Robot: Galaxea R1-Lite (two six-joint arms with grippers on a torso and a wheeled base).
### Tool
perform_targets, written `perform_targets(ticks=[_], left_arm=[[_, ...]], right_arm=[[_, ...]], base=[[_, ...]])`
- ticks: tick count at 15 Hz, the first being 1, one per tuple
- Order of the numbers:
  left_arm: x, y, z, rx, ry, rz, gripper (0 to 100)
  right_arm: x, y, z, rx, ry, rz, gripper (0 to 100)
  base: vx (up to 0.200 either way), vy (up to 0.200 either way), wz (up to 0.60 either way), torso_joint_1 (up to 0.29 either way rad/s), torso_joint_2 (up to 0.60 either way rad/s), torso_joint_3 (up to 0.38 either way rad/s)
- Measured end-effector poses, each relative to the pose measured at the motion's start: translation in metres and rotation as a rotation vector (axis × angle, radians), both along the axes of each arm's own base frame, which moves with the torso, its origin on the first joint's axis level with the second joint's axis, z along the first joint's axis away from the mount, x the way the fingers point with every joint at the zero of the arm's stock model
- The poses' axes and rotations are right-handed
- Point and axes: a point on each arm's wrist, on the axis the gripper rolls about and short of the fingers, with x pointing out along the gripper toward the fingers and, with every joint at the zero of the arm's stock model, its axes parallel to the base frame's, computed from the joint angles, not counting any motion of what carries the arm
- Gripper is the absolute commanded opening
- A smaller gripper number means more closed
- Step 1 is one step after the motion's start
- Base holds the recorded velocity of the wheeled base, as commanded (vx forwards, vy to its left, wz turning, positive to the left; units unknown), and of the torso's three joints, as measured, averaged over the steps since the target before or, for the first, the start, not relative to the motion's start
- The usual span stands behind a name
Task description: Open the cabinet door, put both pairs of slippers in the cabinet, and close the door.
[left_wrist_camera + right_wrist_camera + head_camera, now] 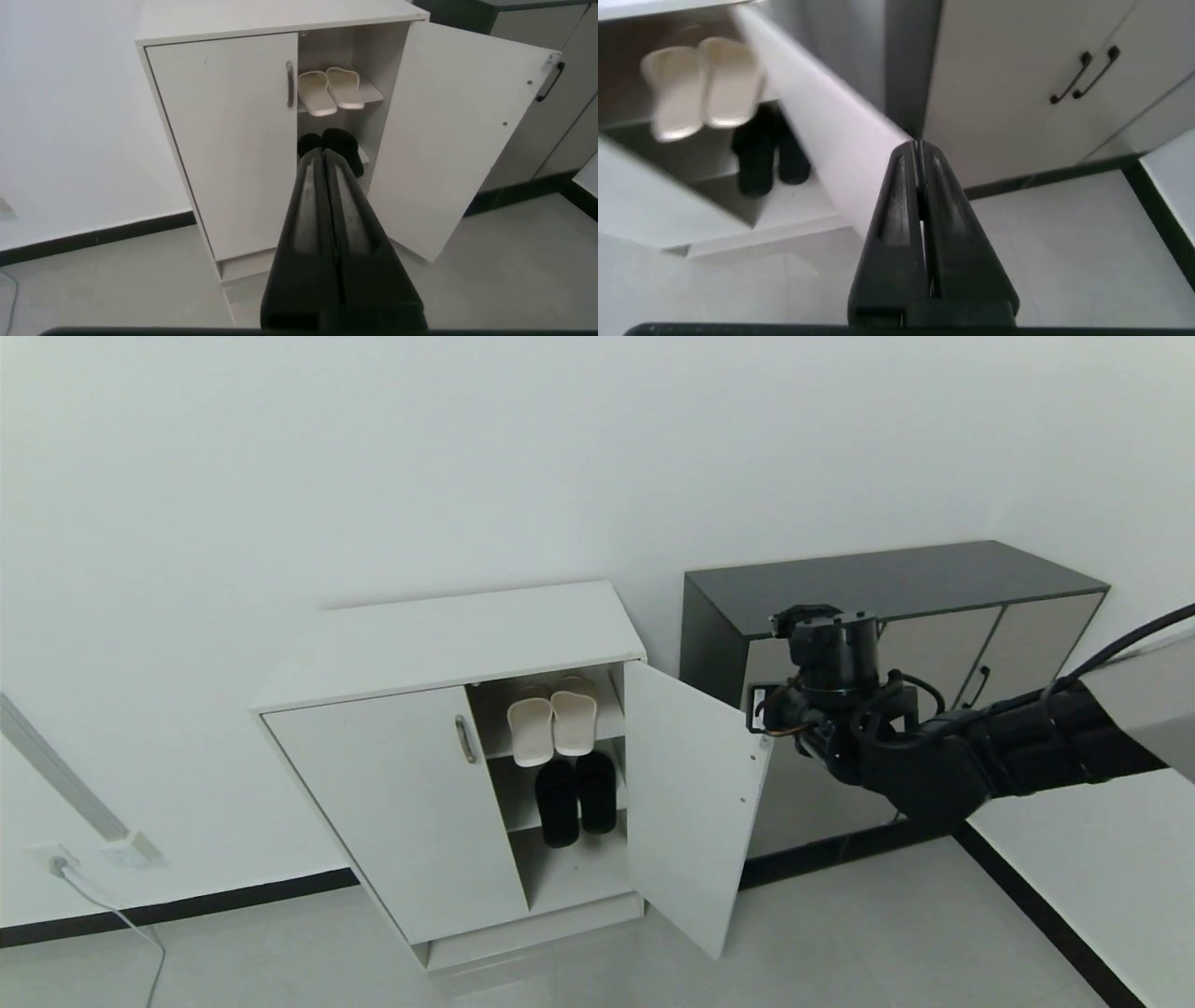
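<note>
White wall (280,476) backs open cabinet (392,793) holding cream slippers (553,726), black slippers (577,798); left tool (324,154), right tool (918,149) closed, empty.

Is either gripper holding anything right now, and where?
Nothing is held. The left gripper and right gripper are both shut, empty, the right beside the cabinet door.

Home-like entryway, white shoe cabinet (448,635), dark sideboard (887,579), grey tiled floor (840,943), wall socket (56,861)
</note>
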Motion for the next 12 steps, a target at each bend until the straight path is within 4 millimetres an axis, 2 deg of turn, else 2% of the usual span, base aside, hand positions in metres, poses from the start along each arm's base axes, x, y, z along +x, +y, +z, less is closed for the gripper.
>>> perform_targets(ticks=[5, 12], left_arm=[[0.0, 0.0, 0.0, 0.0, 0.0, -0.001, 0], [0.0, 0.0, 0.0, 0.0, 0.0, 0.0, 0]], right_arm=[[0.049, -0.012, -0.021, 0.036, 0.0, -0.041, 0], [0.071, -0.007, -0.055, 0.036, 0.044, -0.049, 0]], base=[[0.0, 0.0, 0.0, 0.0, 0.0, 0.0], [0.0, 0.0, 0.0, 0.0, 0.0, 0.0]])
